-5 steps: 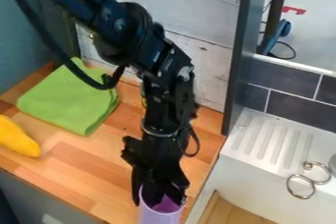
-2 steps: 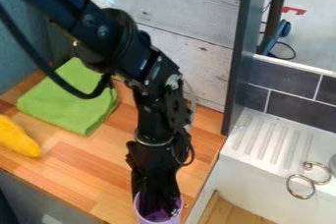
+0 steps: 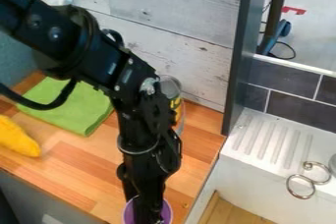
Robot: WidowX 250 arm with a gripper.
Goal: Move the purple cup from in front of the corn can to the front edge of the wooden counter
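Low in the view, near the counter's front edge, a purple cup stands at the bottom border. The black gripper hangs down over it, its lower end inside the cup's rim. Its fingertips are hidden by the cup and the arm. Behind the arm, a can with a grey top and a yellow patch stands near the wall. A green folded cloth lies at the left of the counter, and a yellow object lies at the left edge.
The wooden counter ends at its right against a white sink with a ridged drainboard. Two metal rings hang at the sink's edge. A dark upright post rises behind the counter's right corner.
The arm has swung left and lower, with the gripper deeper over the cup. The cup has shifted slightly left. The can behind the arm has come into sight.
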